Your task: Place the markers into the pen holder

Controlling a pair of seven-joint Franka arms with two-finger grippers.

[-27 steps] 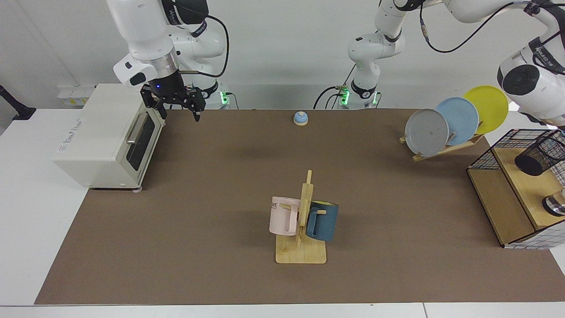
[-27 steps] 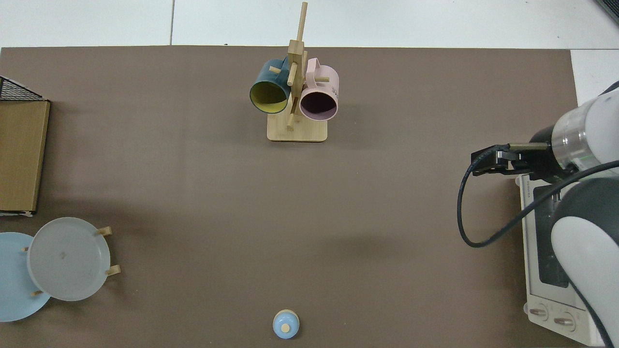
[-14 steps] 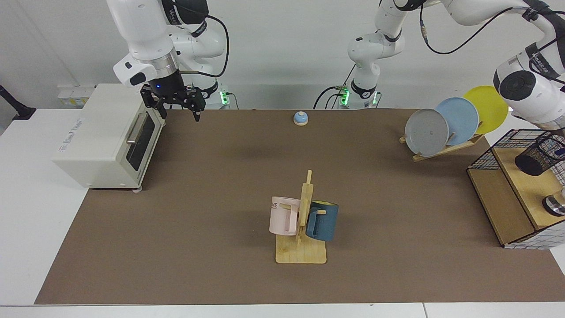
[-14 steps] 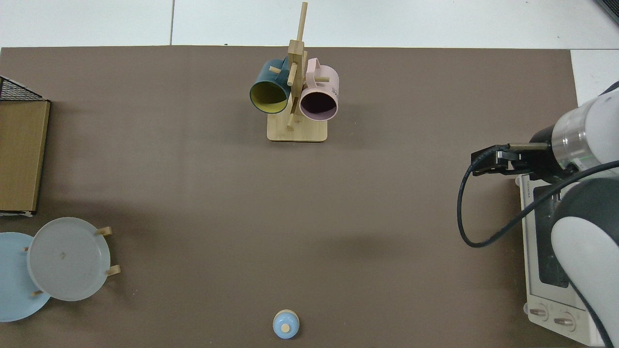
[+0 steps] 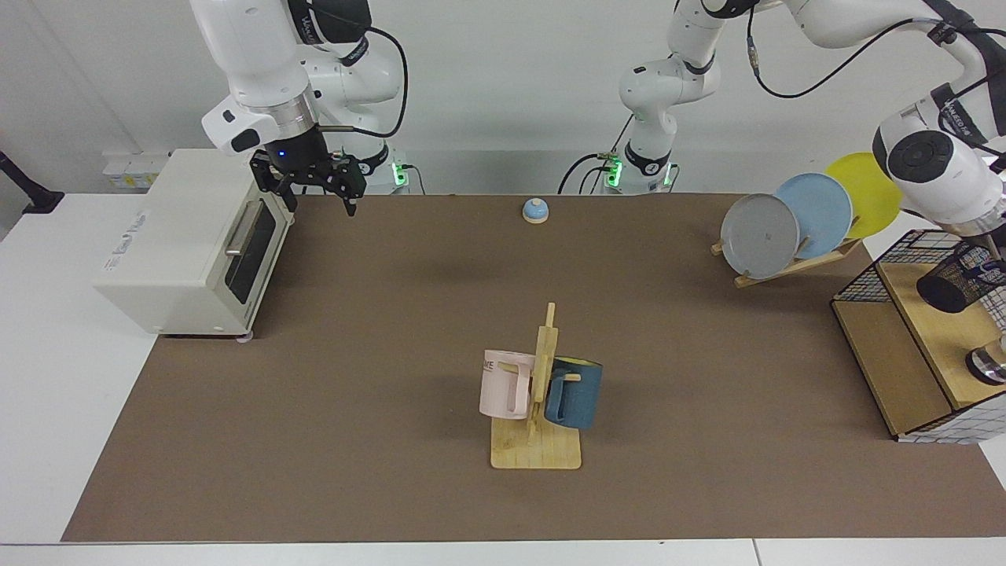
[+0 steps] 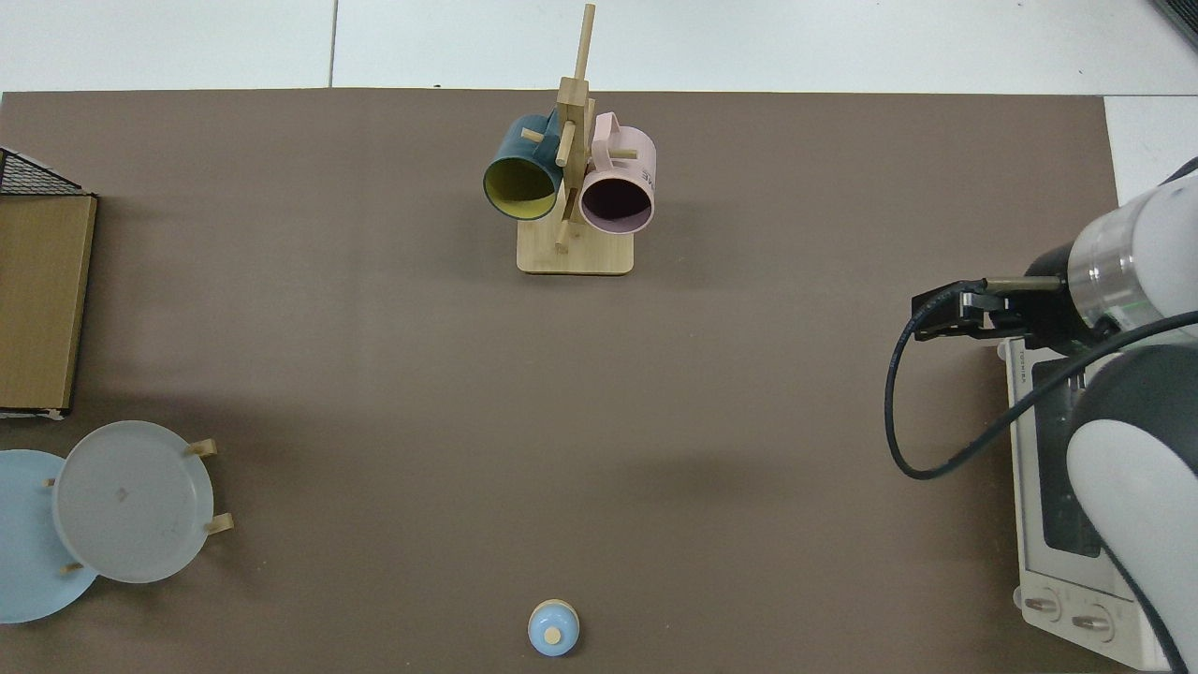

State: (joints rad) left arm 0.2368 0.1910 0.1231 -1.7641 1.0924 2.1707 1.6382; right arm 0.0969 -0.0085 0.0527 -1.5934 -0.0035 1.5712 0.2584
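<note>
1. My left gripper (image 5: 992, 259) sits at the right edge of the facing view, at the pen holder (image 5: 955, 280) on the shelf (image 5: 927, 314); I cannot tell its state.
2. A bluish speck there may be the marker; unclear.
3. I should keep it centred over the rim.
4. Right gripper (image 5: 318, 189) waits open, upper left, by the oven (image 5: 181, 244).

Robotics laboratory, two white arms (image 5: 259, 71) mounted at worktop (image 5: 393, 330) 12 o'clock edge, bare white walls, staged household props: toaster oven (image 5: 185, 244), mug rack (image 5: 538, 424), plates (image 5: 813, 216)
</note>
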